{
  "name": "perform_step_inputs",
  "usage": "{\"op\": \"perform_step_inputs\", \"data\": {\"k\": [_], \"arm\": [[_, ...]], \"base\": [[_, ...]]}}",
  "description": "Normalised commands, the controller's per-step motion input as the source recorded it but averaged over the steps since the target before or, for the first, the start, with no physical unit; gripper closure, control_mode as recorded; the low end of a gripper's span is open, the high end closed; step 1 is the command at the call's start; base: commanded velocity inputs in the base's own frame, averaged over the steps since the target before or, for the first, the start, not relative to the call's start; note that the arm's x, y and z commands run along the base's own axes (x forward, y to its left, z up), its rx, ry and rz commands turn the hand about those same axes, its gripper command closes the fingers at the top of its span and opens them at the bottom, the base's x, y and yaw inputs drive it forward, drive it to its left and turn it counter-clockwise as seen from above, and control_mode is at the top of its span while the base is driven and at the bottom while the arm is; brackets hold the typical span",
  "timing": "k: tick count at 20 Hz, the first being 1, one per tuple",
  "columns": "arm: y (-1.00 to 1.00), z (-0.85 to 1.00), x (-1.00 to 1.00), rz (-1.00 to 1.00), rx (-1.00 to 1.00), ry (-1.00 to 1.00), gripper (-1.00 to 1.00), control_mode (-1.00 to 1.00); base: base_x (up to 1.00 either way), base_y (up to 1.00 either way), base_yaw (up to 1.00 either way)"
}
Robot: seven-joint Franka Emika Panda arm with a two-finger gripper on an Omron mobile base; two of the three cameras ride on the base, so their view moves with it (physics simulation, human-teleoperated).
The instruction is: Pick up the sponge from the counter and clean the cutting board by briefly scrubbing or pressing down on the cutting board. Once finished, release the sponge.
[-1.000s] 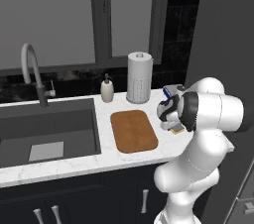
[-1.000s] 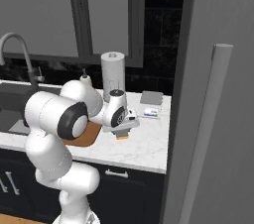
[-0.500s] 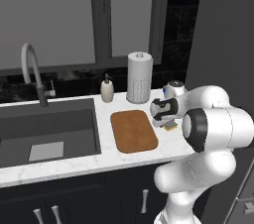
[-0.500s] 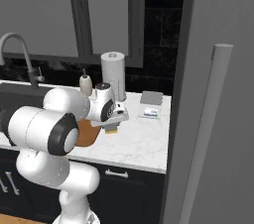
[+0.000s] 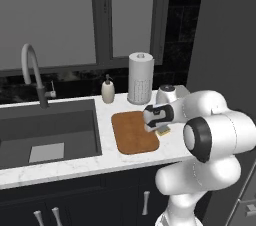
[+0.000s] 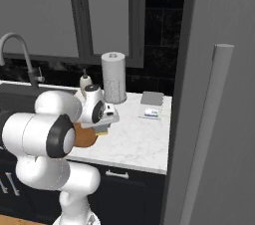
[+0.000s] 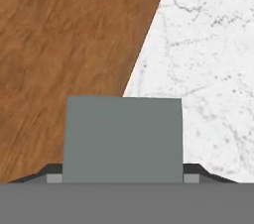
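Since the last frame my claw (image 5: pixel 159 129) has swung left, from the bare counter (image 5: pixel 172 142) to the cutting board (image 5: pixel 132 132)'s right edge at frame centre. It's clamped on the sponge (image 7: pixel 123 139). I count one sponge, one board, one paper towel roll (image 5: pixel 140 78), one soap bottle (image 5: pixel 107 90).

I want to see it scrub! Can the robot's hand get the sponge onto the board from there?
Probably yes. The gripper holds the sponge right at the board's edge, and nothing stands between them.
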Motion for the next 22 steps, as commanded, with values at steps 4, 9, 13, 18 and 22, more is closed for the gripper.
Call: {"op": "perform_step_inputs", "data": {"k": [4, 9, 13, 18, 22], "arm": [[0.28, -0.21, -0.17, -0.02, 0.04, 0.0, 1.0, -1.0], [0.38, -0.3, -0.08, -0.04, 0.04, 0.0, 1.0, -1.0], [0.24, -0.24, 0.0, -0.03, 0.0, -0.01, 1.0, -1.0], [0.07, -0.3, 0.0, -0.02, 0.0, -0.01, 1.0, -1.0], [0.05, -0.07, -0.19, -0.02, 0.0, -0.01, 1.0, -1.0]], "base": [[0.0, 0.0, 0.0], [0.0, 0.0, 0.0], [0.0, 0.0, 0.0], [0.0, 0.0, 0.0], [0.0, 0.0, 0.0]]}}
